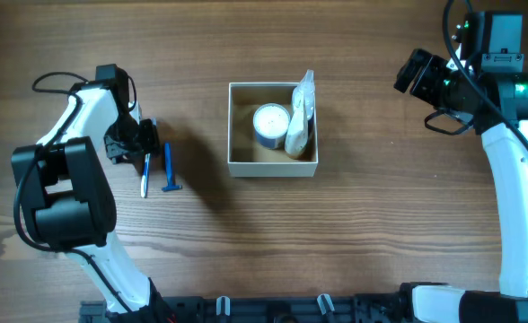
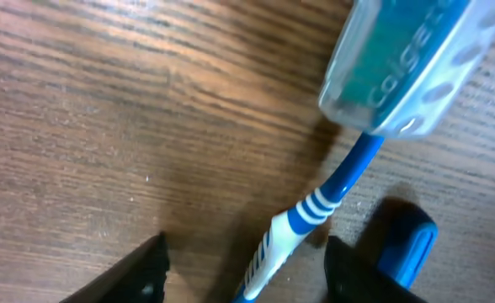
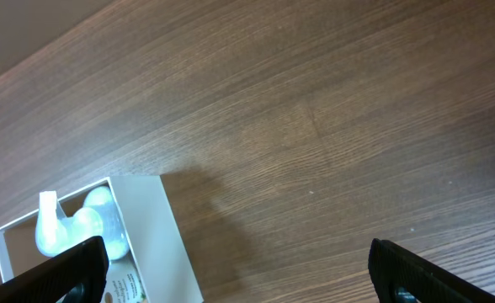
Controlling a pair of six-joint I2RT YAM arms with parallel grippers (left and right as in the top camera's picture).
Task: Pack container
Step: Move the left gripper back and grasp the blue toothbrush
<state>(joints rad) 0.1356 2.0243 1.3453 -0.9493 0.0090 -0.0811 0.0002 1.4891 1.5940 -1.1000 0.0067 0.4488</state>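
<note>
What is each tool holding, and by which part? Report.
Nothing is held. The left tool is open astride the toothbrush handle, not closed on it; the right tool is open and empty.

This looks like a robot test bench in a lab rather than a home. A bare wood-grain tabletop (image 1: 363, 233) has a white left arm (image 1: 62, 193) on one side of the box (image 1: 273, 168) and a right arm (image 1: 515, 197) on the other. A black mounting rail (image 1: 273, 312) runs along the tabletop edge nearest the arm bases.
</note>
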